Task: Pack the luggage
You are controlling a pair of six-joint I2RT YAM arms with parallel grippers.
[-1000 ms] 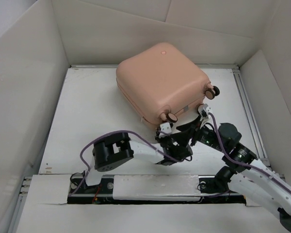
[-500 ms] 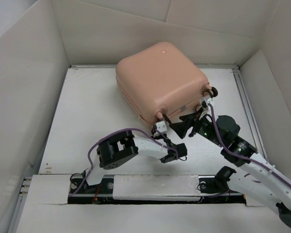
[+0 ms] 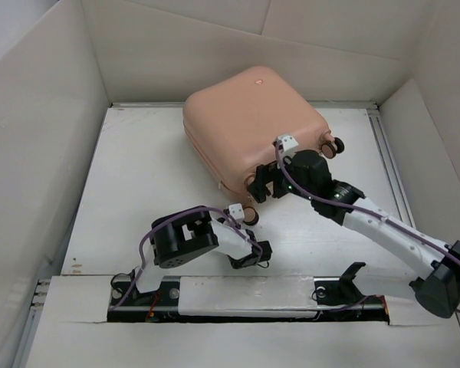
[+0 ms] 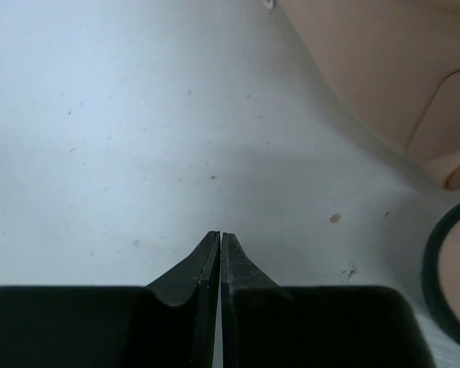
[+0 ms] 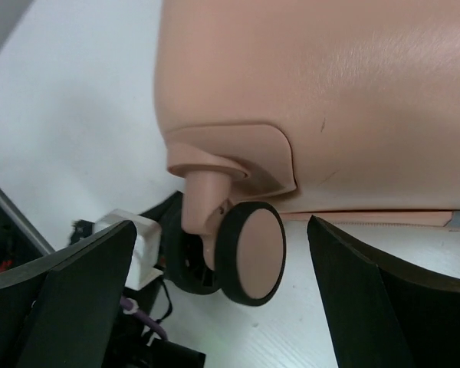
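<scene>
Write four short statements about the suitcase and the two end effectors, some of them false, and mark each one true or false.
1. The right end effector is open, with a wheel of the luggage showing between its fingers. True.
2. The left end effector grips a wheel. False: it is shut on nothing, over bare table.
3. The luggage is closed. True.
4. The luggage stands upright on its wheels. False: it lies flat, wheels pointing sideways towards the arms.
</scene>
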